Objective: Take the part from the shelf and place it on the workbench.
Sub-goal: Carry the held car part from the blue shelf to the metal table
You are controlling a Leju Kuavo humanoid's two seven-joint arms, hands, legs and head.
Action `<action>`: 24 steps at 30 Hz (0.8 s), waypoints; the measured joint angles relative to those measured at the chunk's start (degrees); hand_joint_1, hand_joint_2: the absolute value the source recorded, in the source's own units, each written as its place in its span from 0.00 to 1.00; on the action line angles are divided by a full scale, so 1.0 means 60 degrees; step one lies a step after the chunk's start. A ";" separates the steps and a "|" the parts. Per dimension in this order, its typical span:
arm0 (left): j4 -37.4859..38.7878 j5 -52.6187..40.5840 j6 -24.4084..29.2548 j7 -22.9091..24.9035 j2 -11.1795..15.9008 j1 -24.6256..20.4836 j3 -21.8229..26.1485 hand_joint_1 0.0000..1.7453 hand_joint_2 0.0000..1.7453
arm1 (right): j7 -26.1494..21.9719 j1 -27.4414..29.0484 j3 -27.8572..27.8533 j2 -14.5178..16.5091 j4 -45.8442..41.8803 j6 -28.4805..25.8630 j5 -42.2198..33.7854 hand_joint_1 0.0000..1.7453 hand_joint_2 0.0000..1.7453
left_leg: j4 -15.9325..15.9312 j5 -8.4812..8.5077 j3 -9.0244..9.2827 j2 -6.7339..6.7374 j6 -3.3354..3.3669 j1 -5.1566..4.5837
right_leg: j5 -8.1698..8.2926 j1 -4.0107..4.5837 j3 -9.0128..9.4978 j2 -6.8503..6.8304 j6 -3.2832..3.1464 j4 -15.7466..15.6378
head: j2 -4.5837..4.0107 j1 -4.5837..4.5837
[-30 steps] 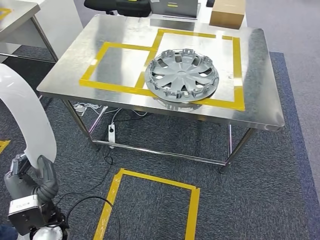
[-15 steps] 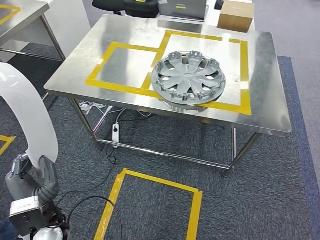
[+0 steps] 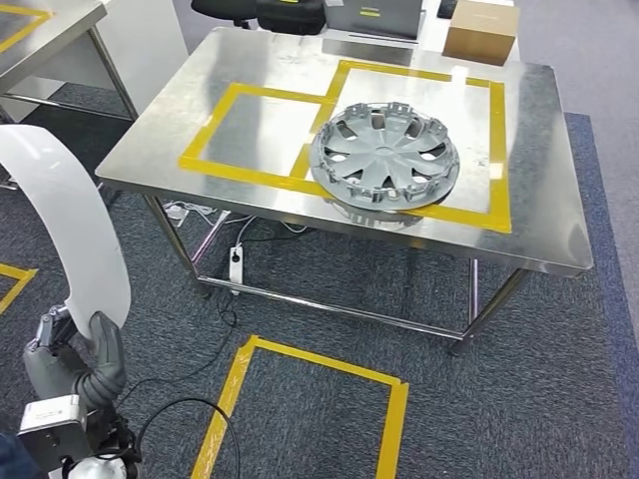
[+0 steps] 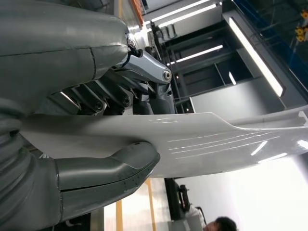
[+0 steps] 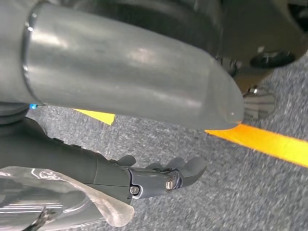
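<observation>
View has shifted since a second ago: the desk (image 3: pixel 527 200) with the silver hubcap (image 3: pixel 384 158) now sits further right and lower in the head view, so that's camera motion, not the things. Left hand (image 3: pixel 94 364) grasps the curved white fender panel (image 3: pixel 68 230) at its lower end, thumb one side, fingers (image 4: pixel 109 98) the other, low at left and well short of the desk. Right hand (image 5: pixel 160 178) hangs over the grey carpet (image 5: pixel 254 192), fingers extended, holding nothing.

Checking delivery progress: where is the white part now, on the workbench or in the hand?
In the left hand: the white part rises from its grip, beside the workbench.
</observation>
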 joint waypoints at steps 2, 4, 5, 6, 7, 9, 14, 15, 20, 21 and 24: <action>-0.0026 0.0027 0.0000 0.0007 0.0082 0.0002 -0.0043 1.00 1.00 | -0.0005 0.0015 -0.0003 0.0005 0.0000 0.0001 0.0011 0.00 0.00 | 0.0042 -0.0047 -0.0008 0.0004 -0.0090 0.0022 | 0.0028 -0.0021 0.0021 -0.0006 -0.0077 -0.0024 | 0.0000 -0.0001; -0.0056 0.0060 -0.0001 0.0009 0.0160 -0.0007 -0.0074 1.00 1.00 | -0.0011 0.0008 -0.0005 0.0012 0.0000 0.0003 0.0020 0.00 0.00 | 0.0538 -0.0370 -0.0204 0.0020 -0.0201 0.0044 | 0.0036 -0.0062 0.0067 -0.0034 -0.0179 -0.0065 | 0.0000 -0.0033; -0.0067 0.0073 -0.0001 0.0010 0.0192 -0.0009 -0.0096 1.00 1.00 | -0.0014 0.0005 -0.0006 0.0014 0.0000 0.0004 0.0024 0.00 0.00 | 0.1083 -0.0652 -0.0445 0.0029 -0.0252 0.0063 | 0.0023 -0.0067 0.0085 -0.0053 -0.0215 -0.0068 | 0.0000 -0.0048; -0.0077 0.0078 -0.0001 0.0010 0.0221 -0.0011 -0.0127 1.00 1.00 | -0.0016 0.0004 -0.0006 0.0014 0.0000 0.0004 0.0027 0.00 0.00 | 0.1738 -0.0948 -0.0752 0.0032 -0.0291 0.0079 | 0.0007 -0.0067 0.0100 -0.0072 -0.0246 -0.0067 | 0.0000 -0.0061; -0.0081 0.0082 0.0000 0.0010 0.0244 -0.0008 -0.0161 1.00 1.00 | -0.0017 0.0007 -0.0007 0.0014 0.0000 0.0004 0.0031 0.00 0.00 | 0.2323 -0.1151 -0.1042 0.0032 -0.0320 0.0097 | -0.0006 -0.0067 0.0115 -0.0087 -0.0262 -0.0066 | 0.0000 -0.0058; -0.0081 0.0081 -0.0002 0.0010 0.0291 -0.0005 -0.0232 1.00 1.00 | -0.0017 0.0016 -0.0011 0.0014 0.0000 0.0005 0.0037 0.00 0.00 | 0.2650 -0.1039 -0.1238 0.0036 -0.0343 0.0123 | -0.0041 -0.0069 0.0160 -0.0098 -0.0260 -0.0064 | 0.0000 -0.0062; -0.0115 0.0072 0.0001 0.0007 0.0334 -0.0036 -0.0301 1.00 1.00 | -0.0014 0.0010 -0.0026 0.0021 0.0000 0.0003 0.0040 0.00 0.00 | 0.0204 0.0094 -0.0140 0.0093 -0.0207 0.0094 | -0.0189 -0.0030 0.0268 -0.0081 -0.0067 -0.0036 | 0.0000 -0.0046; -0.0121 0.0068 0.0001 0.0005 0.0336 -0.0041 -0.0309 1.00 1.00 | -0.0011 0.0007 -0.0032 0.0021 0.0000 0.0001 0.0040 0.00 0.00 | 0.0134 0.0031 -0.0120 0.0091 -0.0160 0.0067 | -0.0196 -0.0021 0.0258 -0.0085 -0.0014 -0.0040 | 0.0000 -0.0036; -0.0180 0.0059 0.0001 0.0002 0.0349 -0.0057 -0.0331 1.00 1.00 | -0.0001 -0.0008 -0.0043 0.0021 0.0000 -0.0002 0.0045 0.00 0.00 | -0.0035 0.0050 -0.0034 0.0086 0.0124 0.0104 | -0.0742 -0.0050 -0.0243 -0.0077 0.0189 0.0903 | 0.0000 0.0023; -0.0187 0.0059 0.0000 0.0002 0.0349 -0.0062 -0.0336 1.00 1.00 | 0.0003 -0.0004 -0.0045 0.0021 0.0000 -0.0001 0.0049 0.00 0.00 | -0.0035 0.0033 -0.0030 0.0088 0.0158 0.0095 | -0.1016 -0.0045 -0.0610 -0.0075 0.0199 0.1577 | 0.0000 0.0036; -0.0187 0.0064 0.0000 0.0003 0.0349 -0.0057 -0.0344 1.00 1.00 | 0.0013 0.0025 -0.0050 0.0021 0.0000 0.0000 0.0061 0.00 0.00 | -0.0026 -0.0021 0.0013 0.0073 0.0216 0.0050 | -0.1110 -0.0039 -0.1395 -0.0071 0.0192 0.2729 | 0.0000 0.0039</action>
